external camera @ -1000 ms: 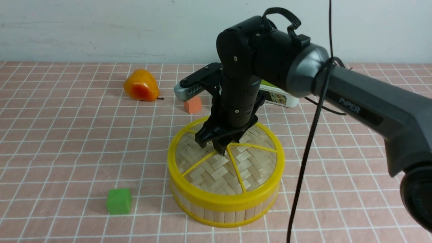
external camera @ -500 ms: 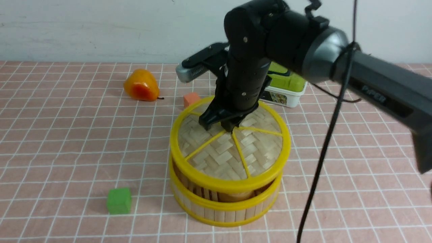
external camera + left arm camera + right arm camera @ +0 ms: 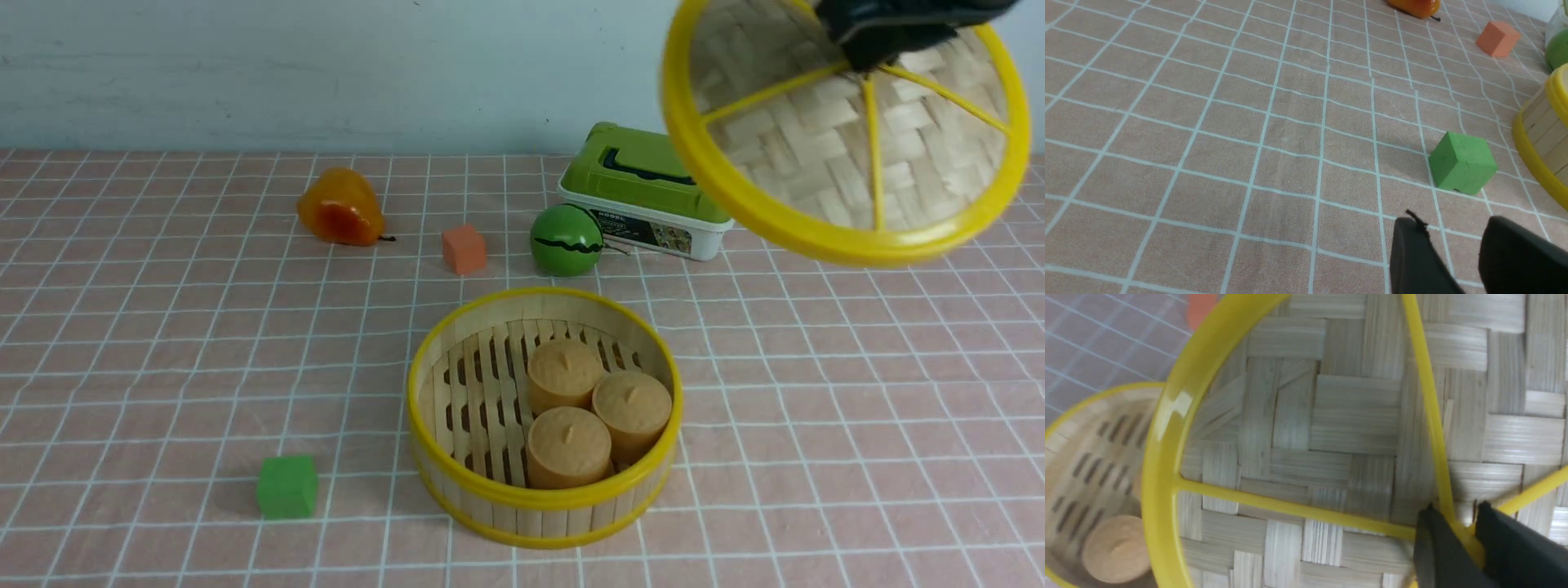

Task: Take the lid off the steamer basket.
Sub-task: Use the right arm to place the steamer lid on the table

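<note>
Left wrist view: the left gripper (image 3: pixel 1453 223) is seen slightly spread, empty, near a green foam cube (image 3: pixel 1462 168). Beyond, the round bamboo-slat, yellow-rimmed steamer basket (image 3: pixel 539 496) stands uncovered; at two o'clock, aloft, the woven bamboo, yellow-spoked lid (image 3: pixel 816 163) is pinched at its hub by the right gripper (image 3: pixel 1457 514).

The lid (image 3: pixel 784 131) is showing pale herringbone weave ringed in yellow — the steamer basket (image 3: pixel 522 495) is wearing matching yellow rims, with tan buns (image 3: pixel 563 371) inside it and a green cube (image 3: pixel 286 486) beside it.
</note>
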`<action>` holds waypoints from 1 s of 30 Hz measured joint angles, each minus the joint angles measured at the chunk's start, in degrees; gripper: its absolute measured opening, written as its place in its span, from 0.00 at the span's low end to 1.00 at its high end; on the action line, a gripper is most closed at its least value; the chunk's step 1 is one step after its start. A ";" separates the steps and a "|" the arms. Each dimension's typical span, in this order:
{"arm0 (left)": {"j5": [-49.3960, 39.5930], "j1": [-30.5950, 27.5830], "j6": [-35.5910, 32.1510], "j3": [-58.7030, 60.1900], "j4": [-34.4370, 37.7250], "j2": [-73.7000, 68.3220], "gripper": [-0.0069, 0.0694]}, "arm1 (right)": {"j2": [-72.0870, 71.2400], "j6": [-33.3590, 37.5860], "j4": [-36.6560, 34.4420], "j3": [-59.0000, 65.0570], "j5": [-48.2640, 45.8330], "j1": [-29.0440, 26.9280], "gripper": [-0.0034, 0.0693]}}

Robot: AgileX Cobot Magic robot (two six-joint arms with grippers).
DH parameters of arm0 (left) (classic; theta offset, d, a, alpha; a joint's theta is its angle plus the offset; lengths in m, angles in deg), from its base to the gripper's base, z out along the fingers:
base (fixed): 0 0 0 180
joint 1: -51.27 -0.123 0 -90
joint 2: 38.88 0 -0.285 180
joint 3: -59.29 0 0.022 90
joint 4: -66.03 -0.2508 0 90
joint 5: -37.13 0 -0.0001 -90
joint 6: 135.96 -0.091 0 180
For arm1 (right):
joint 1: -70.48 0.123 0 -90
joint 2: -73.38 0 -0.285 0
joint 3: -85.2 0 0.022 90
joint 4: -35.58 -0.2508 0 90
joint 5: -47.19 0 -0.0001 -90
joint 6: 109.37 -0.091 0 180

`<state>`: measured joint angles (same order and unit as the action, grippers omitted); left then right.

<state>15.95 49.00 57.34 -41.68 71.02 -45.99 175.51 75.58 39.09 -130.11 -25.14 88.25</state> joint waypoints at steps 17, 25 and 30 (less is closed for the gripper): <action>0.00 0.00 0.00 0.00 0.00 0.00 0.40 | 7.92 0.00 -5.05 24.57 7.65 -12.61 0.16; 0.00 0.00 0.00 0.00 0.00 0.00 0.40 | 16.54 0.00 -8.12 24.64 11.33 -12.61 0.16; 0.00 0.00 0.00 0.00 0.00 0.00 0.40 | 20.16 0.00 -9.31 24.76 11.68 -12.61 0.20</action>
<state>15.95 49.00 57.34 -41.68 71.02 -45.99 195.66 75.58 29.78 -105.35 -13.46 75.65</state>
